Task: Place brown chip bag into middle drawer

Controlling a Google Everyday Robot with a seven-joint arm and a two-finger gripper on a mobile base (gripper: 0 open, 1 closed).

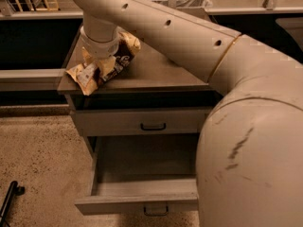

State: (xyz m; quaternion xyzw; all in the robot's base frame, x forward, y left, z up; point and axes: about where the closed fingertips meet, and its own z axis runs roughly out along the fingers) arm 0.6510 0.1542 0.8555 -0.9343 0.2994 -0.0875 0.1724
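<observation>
1. you see the arm [180,37] sweep in from the right foreground and bend down over the left part of the tabletop [165,74].
2. the claw [98,56] sits at the end of the pale wrist, pressed straight down onto the brown chip bag [115,64]. the wrist and the crinkled foil hide it, so you cannot tell how wide it stands or whether it has hold of the bag.
3. the brown chip bag lies on the tabletop near the front left corner, set on a diagonal. one cream end points to that corner, the other to the back. the dark middle with white lettering shows just right of the wrist.
4. the bag is on top of the cabinet, not in any drawer.
5. the middle drawer [137,193] is pulled well out toward you, its grey box open to view and its small dark handle [156,211] on the front panel.
6. the upper drawer front [118,122] above it is closed, with a dark bar handle at its middle.
7. the speckled floor [38,145] lies left of the cabinet. a black object [10,198] shows at the lower left edge.
</observation>
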